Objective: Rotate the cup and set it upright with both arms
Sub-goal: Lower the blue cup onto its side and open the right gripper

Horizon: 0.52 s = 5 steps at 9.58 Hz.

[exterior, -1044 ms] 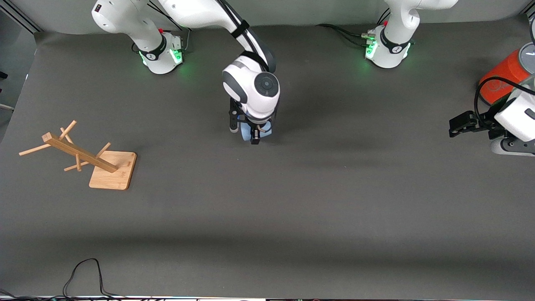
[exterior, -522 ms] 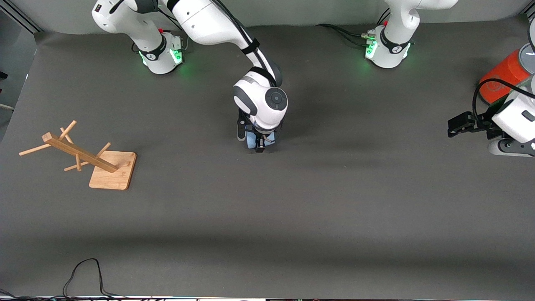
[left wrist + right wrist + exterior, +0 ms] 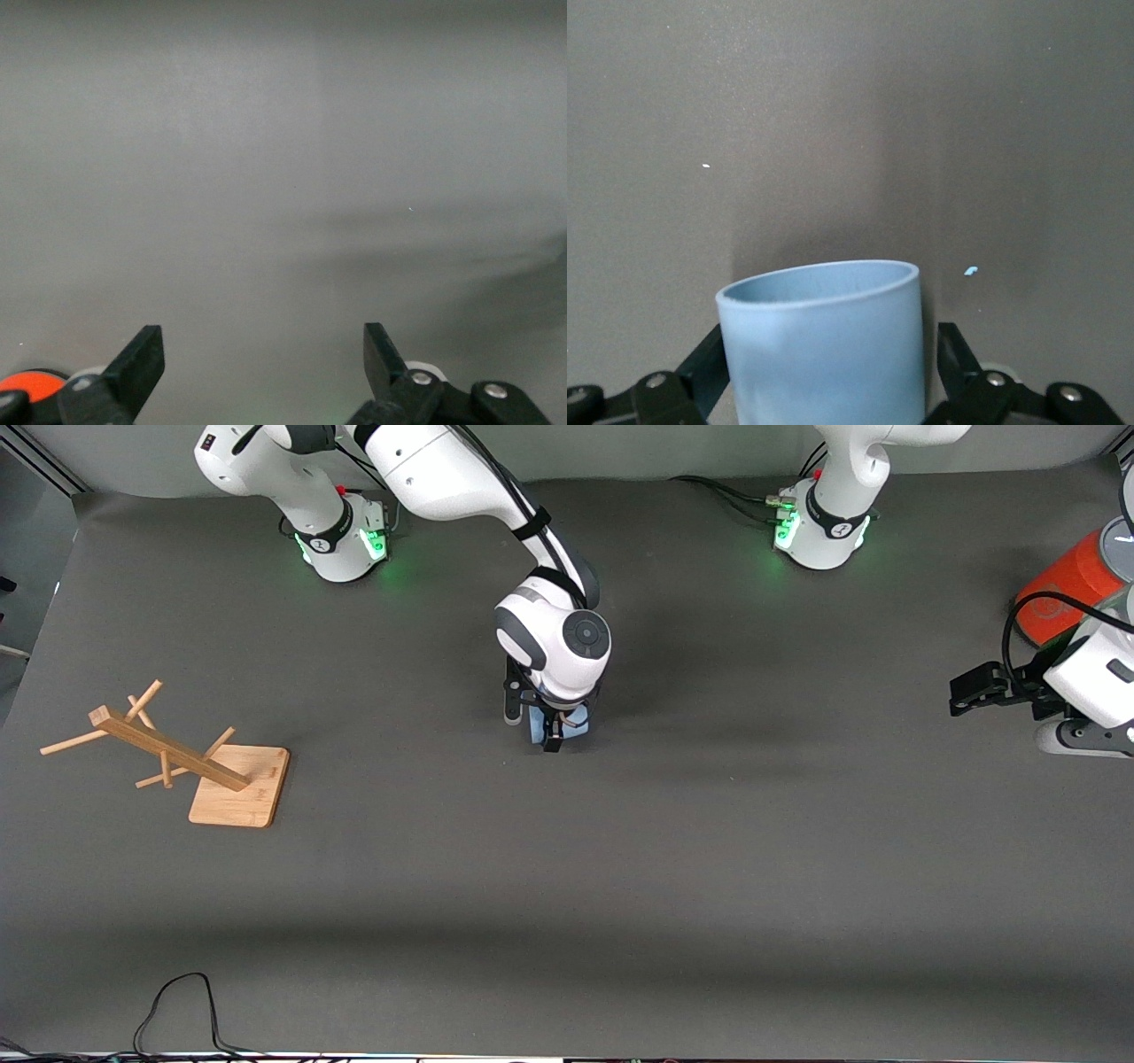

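The light-blue cup (image 3: 572,726) is between the fingers of my right gripper (image 3: 532,732), low over the middle of the grey table. In the right wrist view the cup (image 3: 824,345) fills the space between the two black fingers (image 3: 707,359), its open rim and some of its inside in view. One finger touches its wall; a thin gap shows at the other. My left gripper (image 3: 967,691) is open and empty, waiting at the left arm's end of the table beside the orange canister (image 3: 1063,584). Its left wrist view (image 3: 264,354) shows bare grey table and the canister's edge.
A wooden peg rack (image 3: 168,748) leans on its square base (image 3: 244,788) at the right arm's end of the table. A black cable (image 3: 177,1001) loops near the table's front edge. The orange canister's edge shows in the left wrist view (image 3: 22,382).
My right gripper has moved with the cup toward the front camera and lower toward the table, then nearly stopped. The left gripper shifted only slightly.
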Each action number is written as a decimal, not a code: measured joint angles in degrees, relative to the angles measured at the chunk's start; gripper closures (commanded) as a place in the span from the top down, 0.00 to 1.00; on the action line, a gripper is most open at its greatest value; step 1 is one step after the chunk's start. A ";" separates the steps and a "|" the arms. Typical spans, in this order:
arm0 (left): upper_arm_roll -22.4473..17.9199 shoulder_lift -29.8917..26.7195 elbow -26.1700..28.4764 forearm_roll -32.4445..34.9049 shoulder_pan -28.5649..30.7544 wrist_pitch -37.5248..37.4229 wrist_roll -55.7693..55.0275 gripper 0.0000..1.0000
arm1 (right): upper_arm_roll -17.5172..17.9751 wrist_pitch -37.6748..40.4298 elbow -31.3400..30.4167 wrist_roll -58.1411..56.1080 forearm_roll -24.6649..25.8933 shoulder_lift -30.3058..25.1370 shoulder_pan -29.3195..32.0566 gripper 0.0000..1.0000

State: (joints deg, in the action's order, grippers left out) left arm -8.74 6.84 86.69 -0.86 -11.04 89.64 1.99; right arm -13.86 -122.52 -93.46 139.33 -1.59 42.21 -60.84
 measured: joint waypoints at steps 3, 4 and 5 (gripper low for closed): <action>0.19 1.55 0.05 -0.07 -0.30 0.09 0.00 1.00 | -0.37 1.15 1.19 0.00 0.00 -0.12 0.01 1.00; 0.20 1.67 0.05 -0.09 -0.53 0.09 0.02 1.00 | -0.82 4.15 2.72 -0.55 0.02 -0.56 0.05 1.00; 0.20 1.67 0.03 -0.12 -0.63 -0.09 0.04 1.00 | -1.16 8.61 4.56 -1.84 0.04 -1.80 0.15 1.00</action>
State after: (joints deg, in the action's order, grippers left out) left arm -8.55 8.51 86.71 -0.98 -11.67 89.55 2.04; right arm -15.02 -113.90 -88.89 137.48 -1.56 40.41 -60.70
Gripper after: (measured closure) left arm 0.000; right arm 0.000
